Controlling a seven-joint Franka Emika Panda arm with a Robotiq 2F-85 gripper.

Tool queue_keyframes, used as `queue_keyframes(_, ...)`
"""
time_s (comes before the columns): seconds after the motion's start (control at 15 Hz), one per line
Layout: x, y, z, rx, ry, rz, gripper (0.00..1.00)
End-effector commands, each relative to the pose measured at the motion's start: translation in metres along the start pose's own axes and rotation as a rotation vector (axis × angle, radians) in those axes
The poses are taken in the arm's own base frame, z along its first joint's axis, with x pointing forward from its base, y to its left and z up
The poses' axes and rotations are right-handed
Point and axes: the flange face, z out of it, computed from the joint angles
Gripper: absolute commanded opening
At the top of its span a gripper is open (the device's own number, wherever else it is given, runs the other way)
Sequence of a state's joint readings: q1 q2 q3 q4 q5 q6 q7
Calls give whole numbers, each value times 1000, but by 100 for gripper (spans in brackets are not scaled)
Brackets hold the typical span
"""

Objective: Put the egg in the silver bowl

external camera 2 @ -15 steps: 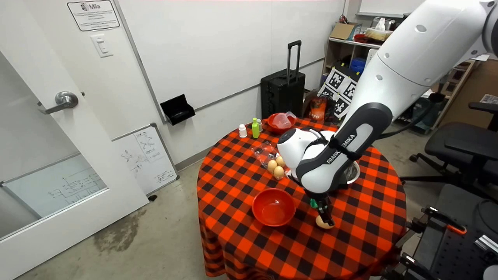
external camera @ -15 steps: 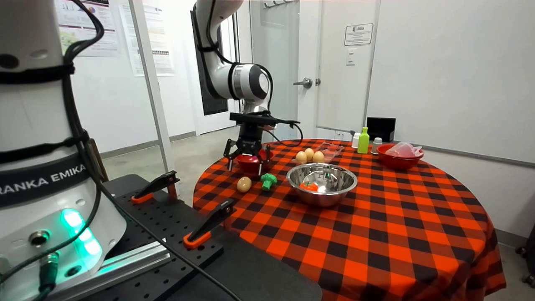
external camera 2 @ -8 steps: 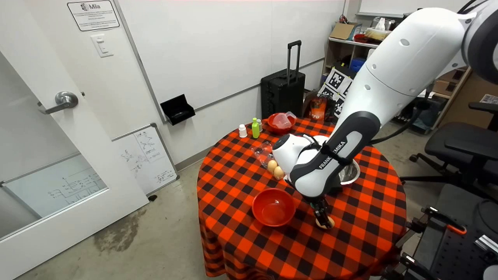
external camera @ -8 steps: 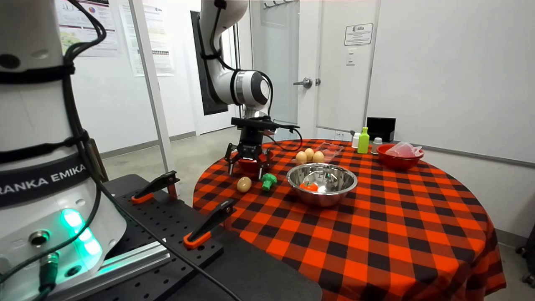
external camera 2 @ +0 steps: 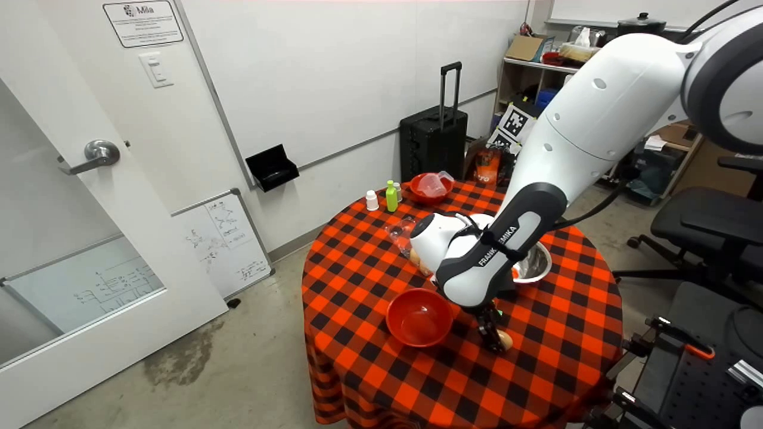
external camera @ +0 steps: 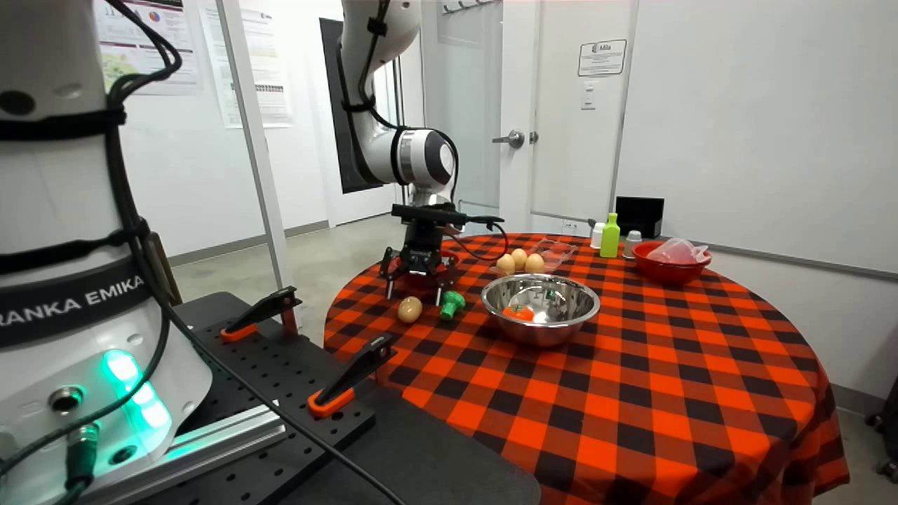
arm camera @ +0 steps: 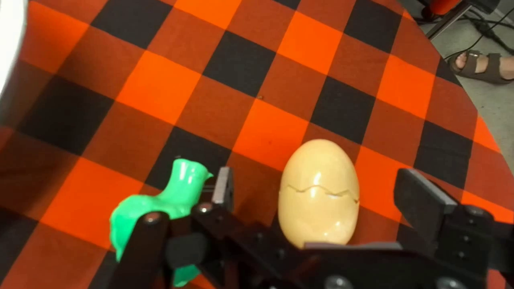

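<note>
The egg (external camera: 410, 310) is a pale cream oval with a jagged seam, lying on the checked cloth. In the wrist view the egg (arm camera: 319, 192) shows between my two fingers, with a gap on each side. My gripper (arm camera: 317, 182) is open and empty, and low over the table. In an exterior view my gripper (external camera: 414, 293) is just above and behind the egg. In an exterior view it also partly hides the egg (external camera 2: 505, 340). The shiny silver bowl (external camera: 537, 335) stands to the right with a red tomato-like thing (external camera: 519, 313) in it. The bowl's edge shows in the wrist view (arm camera: 8, 40).
A green broccoli-like thing (arm camera: 178, 196) lies close beside one finger; I cannot tell whether they touch. A red bowl (external camera 2: 419, 316) stands near the gripper. Tan egg-like things (external camera: 519, 261), a green bottle (external camera: 610, 237) and another red bowl (external camera: 670, 266) stand farther back.
My arm and open gripper have come down toward the egg. The green thing appears to have shifted very slightly beside the finger. The egg and the silver bowl have not moved.
</note>
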State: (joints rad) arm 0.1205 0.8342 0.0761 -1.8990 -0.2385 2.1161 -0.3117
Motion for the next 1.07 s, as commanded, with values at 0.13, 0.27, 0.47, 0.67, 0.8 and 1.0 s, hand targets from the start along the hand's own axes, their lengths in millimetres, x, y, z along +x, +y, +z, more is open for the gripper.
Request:
queue_keyframes(0.13, 15, 0, 6, -20, -57, -3, 100)
queue_keyframes(0.27, 17, 0, 5, -18, -67, -4, 100)
queue_keyframes(0.47, 19, 0, 6, -16, -80, -7, 100)
queue_keyframes(0.67, 19, -3, 7, -13, -88, -13, 100)
queue_keyframes(0.8, 20, -6, 8, -23, -95, -19, 97)
queue_keyframes(1.0, 21, -8, 9, -27, -105, -26, 68)
